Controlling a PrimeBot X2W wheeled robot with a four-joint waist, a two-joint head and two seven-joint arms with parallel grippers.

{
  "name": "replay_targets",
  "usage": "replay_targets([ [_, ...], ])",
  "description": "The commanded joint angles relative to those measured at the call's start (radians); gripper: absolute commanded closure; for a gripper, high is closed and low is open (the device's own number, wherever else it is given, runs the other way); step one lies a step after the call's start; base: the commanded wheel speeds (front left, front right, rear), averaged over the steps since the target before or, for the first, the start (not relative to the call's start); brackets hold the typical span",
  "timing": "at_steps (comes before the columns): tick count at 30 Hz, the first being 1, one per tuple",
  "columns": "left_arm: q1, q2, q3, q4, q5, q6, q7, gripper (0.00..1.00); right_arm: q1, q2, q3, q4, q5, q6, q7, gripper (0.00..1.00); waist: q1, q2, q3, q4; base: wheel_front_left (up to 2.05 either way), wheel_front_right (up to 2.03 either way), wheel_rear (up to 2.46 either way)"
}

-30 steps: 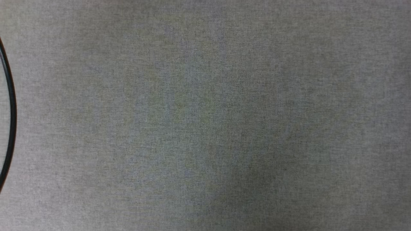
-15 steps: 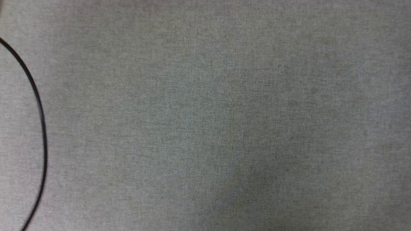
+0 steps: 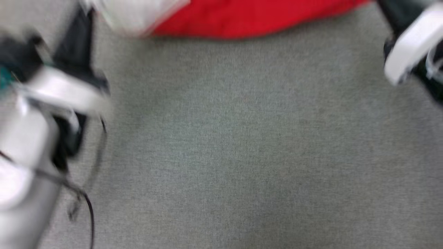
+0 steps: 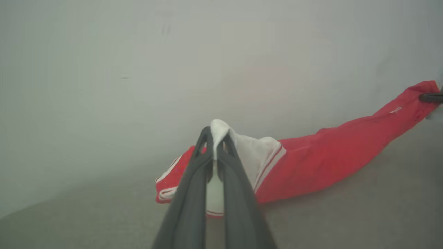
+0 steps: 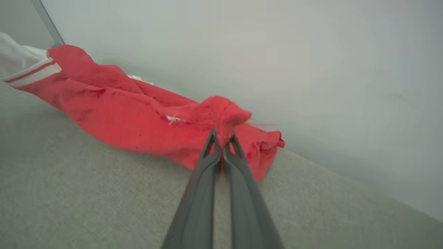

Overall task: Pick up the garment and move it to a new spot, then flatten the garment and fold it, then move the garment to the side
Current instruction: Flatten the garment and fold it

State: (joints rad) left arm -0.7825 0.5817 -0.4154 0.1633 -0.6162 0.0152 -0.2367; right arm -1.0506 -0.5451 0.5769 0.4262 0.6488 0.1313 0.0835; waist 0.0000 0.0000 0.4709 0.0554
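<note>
Covering the whole work area, a grey woven surface point(image 3: 242, 155) runs beneath and ahead of both grippers. Above it hangs the garment point(image 4: 328, 155), stretched into a long red band. Its middle sags in the air between the two grippers, and each end rises to a set of fingertips.

The left gripper point(image 4: 216, 135) has its jaws pressed together on a fold of the white sleeve point(image 4: 256, 152), which pokes up past its fingertips. The sleeve's striped trim point(image 4: 271, 164) lies just to that gripper's right. The right gripper point(image 5: 223, 135) is likewise pinched shut, on a peak of red cloth at the opposite end, with a loose corner drooping just beyond its tips.

This looks like the carrying or spreading stage. To do it well, both arms should travel together at an even spacing, so that the cloth is neither yanked from a pinch nor left slack enough to drag and twist. Each grip holds only a small fold, so gentle, steady tension seems wiser than a hard pull.

The garment's long axis runs straight from one gripper to the other. The sleeve end points to the left gripper and the plain red body end to the right gripper. The head view is blurred, and no lettering can be made out.
</note>
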Motion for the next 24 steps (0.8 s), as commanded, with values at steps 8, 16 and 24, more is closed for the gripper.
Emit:
replay_targets([
  [8,0.467,0.029,-0.031,-0.190,-0.092,0.098,0.032,1.00,0.364,-0.055,0.005,-0.097,0.033,-0.001,0.021,1.00,0.0000,0.0000,-0.177,-0.002,0.00,0.00,0.00],
  [16,0.716,0.037,-0.043,-0.249,-0.221,0.097,0.063,1.00,0.589,-0.087,-0.011,-0.118,0.070,-0.001,0.033,1.00,0.0000,0.0000,-0.275,-0.002,0.00,0.00,0.00],
  [24,0.923,0.054,-0.082,-0.270,-0.361,0.058,0.131,1.00,0.788,-0.102,-0.057,-0.147,0.107,-0.001,0.046,1.00,0.0000,0.0000,-0.364,-0.010,0.00,0.00,0.00],
])
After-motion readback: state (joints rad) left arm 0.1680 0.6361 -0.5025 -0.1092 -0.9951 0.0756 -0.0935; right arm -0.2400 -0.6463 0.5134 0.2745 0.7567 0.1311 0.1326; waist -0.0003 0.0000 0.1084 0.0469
